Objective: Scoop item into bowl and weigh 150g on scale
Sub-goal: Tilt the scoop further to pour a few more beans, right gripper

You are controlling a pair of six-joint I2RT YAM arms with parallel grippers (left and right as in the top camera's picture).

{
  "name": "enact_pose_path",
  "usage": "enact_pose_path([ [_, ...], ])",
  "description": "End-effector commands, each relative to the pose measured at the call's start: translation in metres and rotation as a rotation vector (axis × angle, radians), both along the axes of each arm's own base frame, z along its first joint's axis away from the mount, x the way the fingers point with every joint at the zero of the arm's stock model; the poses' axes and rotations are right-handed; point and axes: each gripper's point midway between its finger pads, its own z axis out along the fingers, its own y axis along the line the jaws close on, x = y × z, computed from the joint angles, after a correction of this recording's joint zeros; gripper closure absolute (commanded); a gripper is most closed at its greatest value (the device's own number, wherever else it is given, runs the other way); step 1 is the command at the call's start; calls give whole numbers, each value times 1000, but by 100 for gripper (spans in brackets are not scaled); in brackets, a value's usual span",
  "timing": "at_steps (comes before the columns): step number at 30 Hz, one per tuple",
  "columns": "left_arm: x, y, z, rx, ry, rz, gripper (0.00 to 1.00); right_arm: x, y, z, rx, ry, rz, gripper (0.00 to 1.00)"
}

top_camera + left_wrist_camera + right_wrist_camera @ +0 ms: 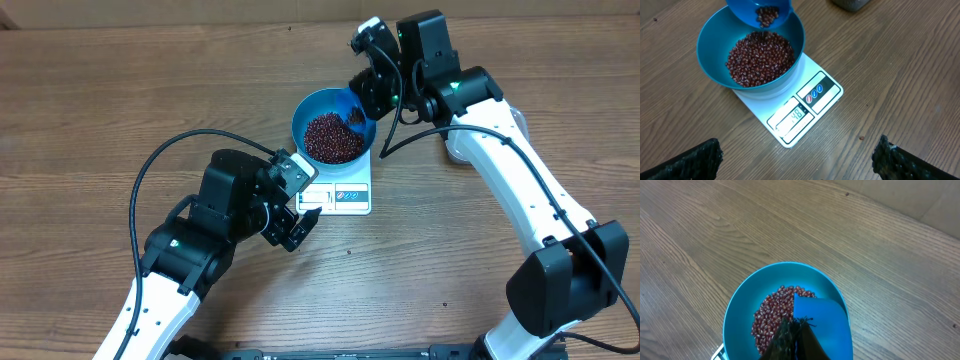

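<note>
The blue bowl (310,112) stands on the white scale (352,195) and holds a heap of red-brown beans (331,138). My right gripper (362,100) is shut on the handle of a small blue scoop (356,118). The scoop is tilted over the bowl's right rim. In the left wrist view the scoop (747,10) has a few beans in its mouth above the bowl (710,45), and the scale (817,95) display is lit. In the right wrist view, my right gripper (797,332) grips the scoop (822,320) over the beans (771,315). My left gripper (297,222) is open and empty beside the scale's front left corner.
A dark grey object (850,4) sits on the wooden table beyond the scale, cut off by the frame's top edge. One stray bean (860,138) lies on the table in front of the scale. The left arm's black cable (150,165) loops over the table to the left.
</note>
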Motion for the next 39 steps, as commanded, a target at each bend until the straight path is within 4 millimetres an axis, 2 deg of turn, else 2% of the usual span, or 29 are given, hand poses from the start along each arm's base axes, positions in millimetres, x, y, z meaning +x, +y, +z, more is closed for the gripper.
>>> enact_pose_path([
  [1,-2,0,2,-8,-5,-12,1,5,3,17,16,-43,-2,96],
  [7,-2,0,2,-8,-5,-12,0,6,3,19,21,-53,-2,96],
  [12,-2,0,2,-8,-5,-12,0,-2,0,10,-1,-4,1,96],
  [19,-2,0,2,-8,-5,-12,1,13,-1,22,1,-83,-26,96],
  [23,-2,0,2,-8,-5,-12,1,8,-3,15,-11,-51,-26,96],
  [39,-2,0,2,-8,-5,-12,0,3,5,18,27,-40,9,96],
])
